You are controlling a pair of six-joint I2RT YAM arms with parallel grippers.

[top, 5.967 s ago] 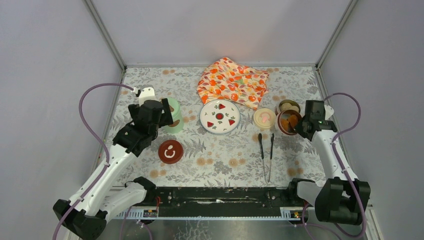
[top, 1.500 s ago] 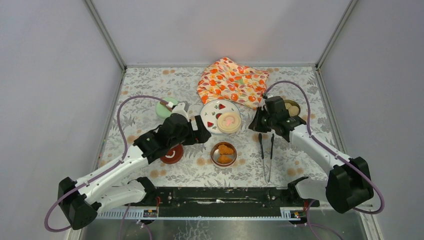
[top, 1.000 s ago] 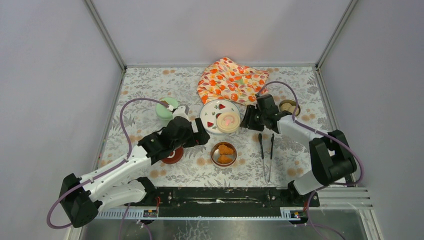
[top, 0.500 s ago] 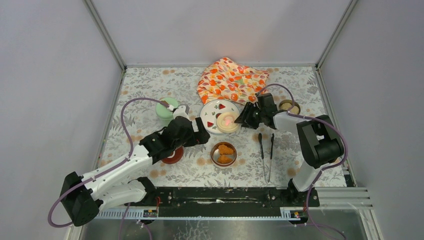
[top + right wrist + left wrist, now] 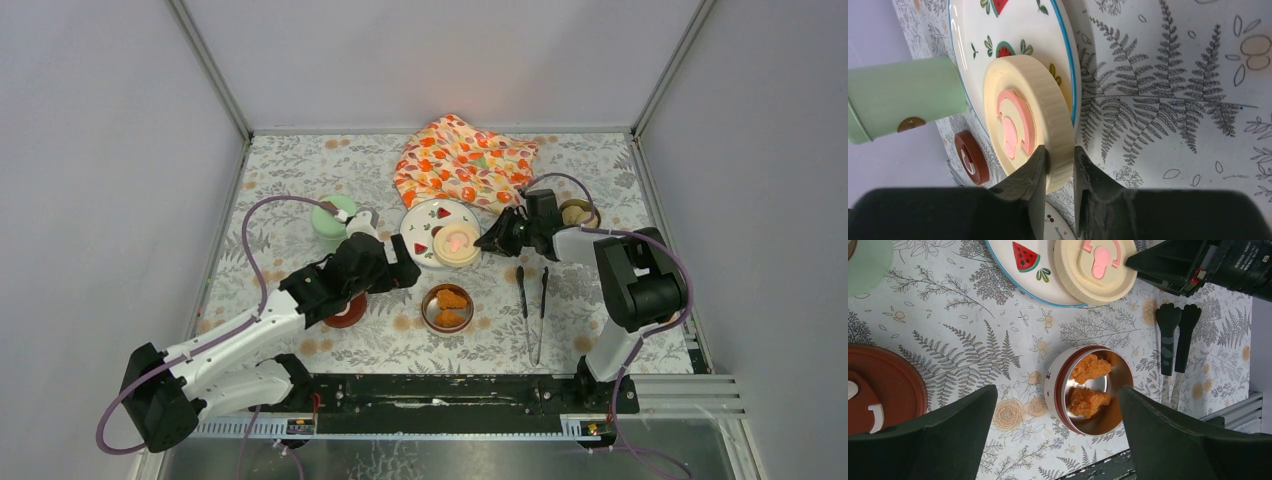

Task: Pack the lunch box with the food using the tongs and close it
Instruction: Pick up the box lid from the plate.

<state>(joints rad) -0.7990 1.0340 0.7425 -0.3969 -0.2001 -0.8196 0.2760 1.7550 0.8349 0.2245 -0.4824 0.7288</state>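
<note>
right pincer [image 5: 1059,154] clamping cream lid [image 5: 1015,75] (rim part-hidden), tongs [image 5: 1168,335] half covered

Tight in the middle of the table [image 5: 300,170]. The right gripper [image 5: 488,241] pinches the cream lid [image 5: 458,245] on the plate [image 5: 427,222], and the left gripper [image 5: 405,268] hangs wide open just beside the plate's near-left rim. Nearer us sits the steel bowl [image 5: 447,308], with the tongs [image 5: 532,305] lying to its right and a bare lane between them. The cloth [image 5: 465,160] blocks the far edge's centre, and the mint-green cylinder [image 5: 330,222] guards the plate's left. The far-left corner is open.
</note>
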